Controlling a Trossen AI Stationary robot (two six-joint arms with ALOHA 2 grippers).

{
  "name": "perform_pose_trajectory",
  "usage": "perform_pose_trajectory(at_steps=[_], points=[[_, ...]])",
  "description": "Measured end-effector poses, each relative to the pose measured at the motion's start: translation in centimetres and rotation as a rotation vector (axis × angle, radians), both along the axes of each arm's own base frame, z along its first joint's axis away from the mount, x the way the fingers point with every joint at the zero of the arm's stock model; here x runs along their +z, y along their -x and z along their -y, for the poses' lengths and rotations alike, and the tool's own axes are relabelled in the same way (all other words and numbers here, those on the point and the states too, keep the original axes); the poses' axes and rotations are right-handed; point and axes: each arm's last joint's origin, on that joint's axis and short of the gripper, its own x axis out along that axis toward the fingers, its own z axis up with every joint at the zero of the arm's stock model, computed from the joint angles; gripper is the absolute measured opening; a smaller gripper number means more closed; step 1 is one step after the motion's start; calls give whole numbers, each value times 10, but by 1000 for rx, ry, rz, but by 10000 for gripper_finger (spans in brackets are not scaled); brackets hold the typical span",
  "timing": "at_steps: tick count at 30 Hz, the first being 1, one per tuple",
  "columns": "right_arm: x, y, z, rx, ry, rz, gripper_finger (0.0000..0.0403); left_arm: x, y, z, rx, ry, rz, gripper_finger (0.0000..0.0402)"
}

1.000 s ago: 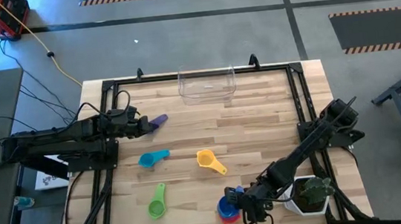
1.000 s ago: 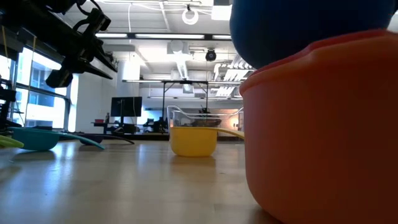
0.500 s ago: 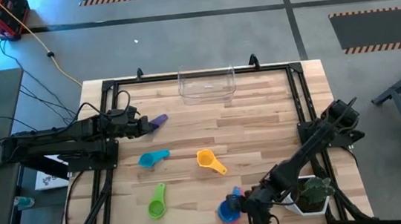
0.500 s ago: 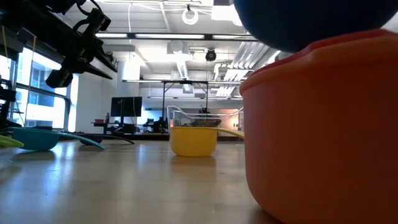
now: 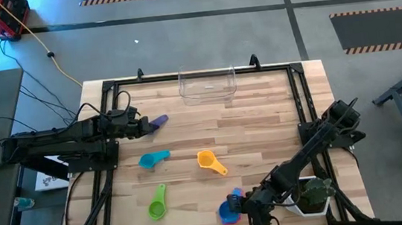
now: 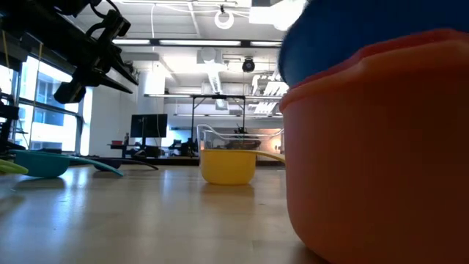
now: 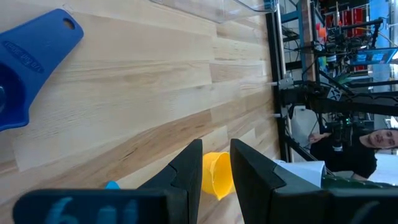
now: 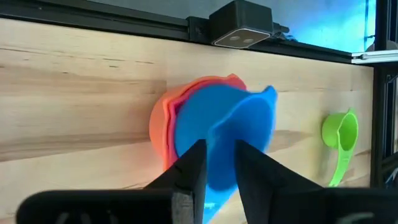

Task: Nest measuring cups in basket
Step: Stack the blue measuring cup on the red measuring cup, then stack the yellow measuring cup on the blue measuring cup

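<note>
My right gripper [image 5: 246, 203] is at the table's near edge, opening around the blue cup [image 8: 217, 118]. The blue cup sits tilted in an orange-red cup [image 8: 160, 124], which stands on the table and fills the low view [image 6: 381, 147]. My left gripper [image 5: 145, 126] waits at the far left beside the purple cup [image 5: 159, 122], its fingers a narrow gap apart and empty. The light blue cup [image 5: 153, 159], yellow cup [image 5: 210, 162] and green cup [image 5: 157, 203] lie on the table. The clear basket [image 5: 207, 84] stands at the far edge. My right gripper has the blue cup between its two parted fingers at the cup's side nearest the gripper [image 8: 221, 163]. The fingers hide whether this is the handle or the wall. They come slanting down from the table's right. The cup's bowl rests tilted inside the orange-red cup.
A white pot with a green plant [image 5: 311, 194] stands right of my right gripper at the near right corner. A black frame [image 5: 301, 102] runs along the table's edges. The middle of the table between the cups and the basket is bare wood.
My right gripper has raised the blue cup a little above the orange-red cup and set it back lower, tilted into it. In the low view the orange-red cup has shifted slightly.
</note>
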Motion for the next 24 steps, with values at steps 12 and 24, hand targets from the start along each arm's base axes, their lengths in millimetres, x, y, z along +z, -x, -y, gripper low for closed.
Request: perform_pose_trajectory(at_steps=[12,24], points=[[1,-2,3,-177,-11,19,74,0,0,0,-8,-13,-3,74],[3,-25,35,-747,-225,49,74,0,0,0,-86,-136,-35,74]])
